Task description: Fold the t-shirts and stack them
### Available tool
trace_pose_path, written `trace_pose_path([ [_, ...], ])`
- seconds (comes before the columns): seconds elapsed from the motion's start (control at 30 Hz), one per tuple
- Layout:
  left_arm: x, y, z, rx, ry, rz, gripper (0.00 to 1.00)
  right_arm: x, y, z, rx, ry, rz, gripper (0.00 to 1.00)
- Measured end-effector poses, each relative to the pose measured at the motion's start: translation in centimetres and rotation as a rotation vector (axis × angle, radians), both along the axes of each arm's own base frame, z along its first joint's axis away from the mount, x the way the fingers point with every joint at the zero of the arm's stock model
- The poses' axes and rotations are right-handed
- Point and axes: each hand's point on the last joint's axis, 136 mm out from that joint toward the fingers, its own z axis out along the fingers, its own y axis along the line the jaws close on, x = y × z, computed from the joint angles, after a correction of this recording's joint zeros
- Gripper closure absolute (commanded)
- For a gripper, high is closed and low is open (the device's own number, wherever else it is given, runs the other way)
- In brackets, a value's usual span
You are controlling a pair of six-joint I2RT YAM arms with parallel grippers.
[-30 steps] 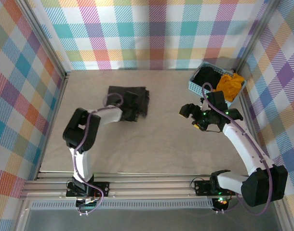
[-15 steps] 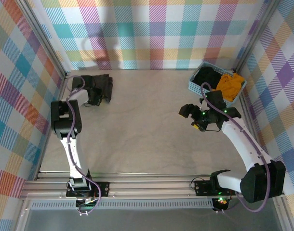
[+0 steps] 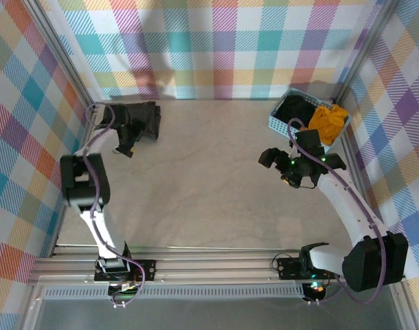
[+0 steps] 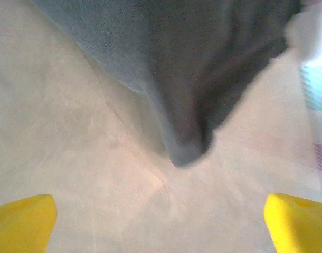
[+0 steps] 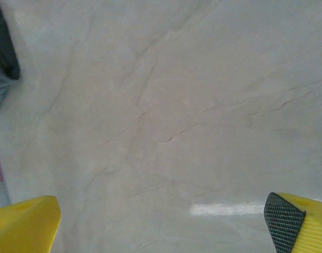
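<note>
top external view: the dark charcoal-grey t-shirt (image 3: 144,118) is seen folded into a flat rectangle at the far left corner of the surface (image 3: 209,185), close to the plaid wall (image 3: 216,48). the left end effector (image 3: 126,141) is placed just beside the near edge of that rectangle, at the end of the left arm stretched toward the corner. in the left wrist view its yellow fingertips (image 4: 21,221) are set wide apart at the two lower corners, and nothing is pinched between them. bare surface lies in the gap, and the grey cloth is seen just beyond it, a rounded corner of the fabric pointing toward the gap.

the right end effector (image 3: 270,158) is held over the right half of the surface, near the light blue basket (image 3: 275,125) but apart from it. in the right wrist view its fingers are likewise spread wide, with pale veined surface between them and nothing gripped. the black t-shirt (image 3: 295,108) and the mustard-orange t-shirt (image 3: 331,120) are piled in the basket at the far right corner, the orange one draped over its rim.
</note>
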Motion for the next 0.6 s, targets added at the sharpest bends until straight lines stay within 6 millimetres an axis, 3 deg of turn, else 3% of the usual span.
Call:
trace_pose_path([
  [0.13, -3.5, -0.2, 7.7, 0.071, -0.172, -0.010, 0.00, 0.9, -1.8, 0.9, -0.114, -0.071, -0.025, 0.00],
  [0.23, -6.6, 0.0, 9.6, 0.155, -0.215, -0.011, 0.00, 1.9, -3.8, 1.2, -0.219, -0.136, -0.067, 0.00],
  [0.37, -12.0, 1.5, 7.2, 0.268, -0.125, 0.045, 0.00, 2.8, -5.8, -0.4, -0.325, -0.238, -0.095, 0.00],
  [0.47, -15.9, 3.2, 5.1, 0.348, -0.057, 0.101, 0.00, 2.6, -7.3, -3.4, -0.423, -0.270, -0.100, 0.00],
  [0.6, -18.0, 3.7, 2.9, 0.479, -0.046, 0.008, 0.00, 2.5, -9.2, -6.9, -0.556, -0.275, -0.083, 0.00],
])
